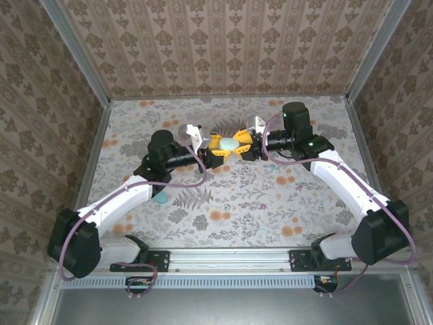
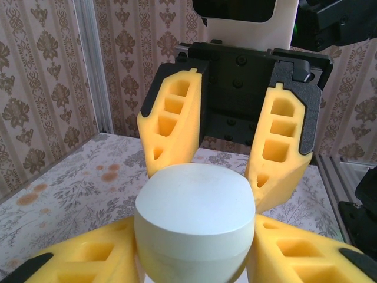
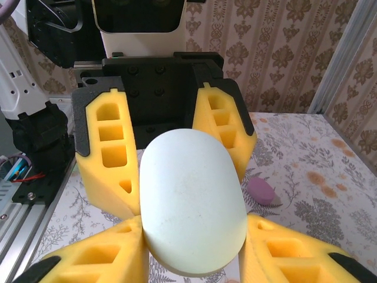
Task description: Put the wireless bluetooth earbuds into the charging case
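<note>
Jaws, 2 pairs: left jaws and right jaws are both closed on the pale blue-green, rounded, smooth plastic charging case (image 2: 194,218). They meet nose to nose and hold it clear of the floral-patterned table (image 1: 270,203). Lid looks shut.

Handling, judged: light, rigid, slick. The curved shell could squirt out from between the yellow pads (image 2: 283,141), so grip the base flanks and leave the lid half free.

Small mauve rounded piece (image 3: 262,190), likely 1 earbud, lies on the table well below the case and off to its left. Small teal piece (image 1: 161,198), kind unclear, lies well apart from it.

Open table all round the case; wallpapered walls (image 1: 223,47) stand well off.
</note>
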Controlling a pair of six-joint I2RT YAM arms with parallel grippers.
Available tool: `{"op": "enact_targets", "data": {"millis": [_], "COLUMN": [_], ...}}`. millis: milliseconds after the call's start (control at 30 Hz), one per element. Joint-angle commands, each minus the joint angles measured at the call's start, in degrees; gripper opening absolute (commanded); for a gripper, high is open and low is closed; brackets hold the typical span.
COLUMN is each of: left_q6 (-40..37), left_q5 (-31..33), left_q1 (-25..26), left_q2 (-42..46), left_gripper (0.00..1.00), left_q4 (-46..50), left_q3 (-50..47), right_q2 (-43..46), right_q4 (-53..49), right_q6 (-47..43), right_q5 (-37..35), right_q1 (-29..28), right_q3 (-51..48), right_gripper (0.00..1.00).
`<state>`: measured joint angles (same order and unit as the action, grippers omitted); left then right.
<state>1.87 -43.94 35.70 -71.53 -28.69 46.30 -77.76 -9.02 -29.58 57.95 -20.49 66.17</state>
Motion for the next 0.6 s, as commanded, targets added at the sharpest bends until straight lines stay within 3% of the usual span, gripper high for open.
{"op": "enact_targets", "data": {"millis": [0, 333, 567], "left_q6": [0.29, 1.76, 1.11], "left_q5": [-0.99, 1.08, -0.33], "left_q1": [0.33, 0.33, 0.33], "left_q2": [-0.61, -0.63, -0.59], "left_gripper": [0.39, 0.34, 0.34], "left_q4": [-0.14, -3.6, -2.65], "left_q3": [2.77, 1.77, 1.78], "right_q2": [0.53, 3.68, 4.29], "right_q4": [1.93, 7.96, 11.83], "right_q6": [1.09, 6.74, 11.19], "right_q5": [2.08, -4.43, -6.99], "right_q1": [0.18, 0.21, 0.22], "right_q3": [0.17, -3.82, -5.12], "right_gripper": [0.41, 0.55, 0.56]}}
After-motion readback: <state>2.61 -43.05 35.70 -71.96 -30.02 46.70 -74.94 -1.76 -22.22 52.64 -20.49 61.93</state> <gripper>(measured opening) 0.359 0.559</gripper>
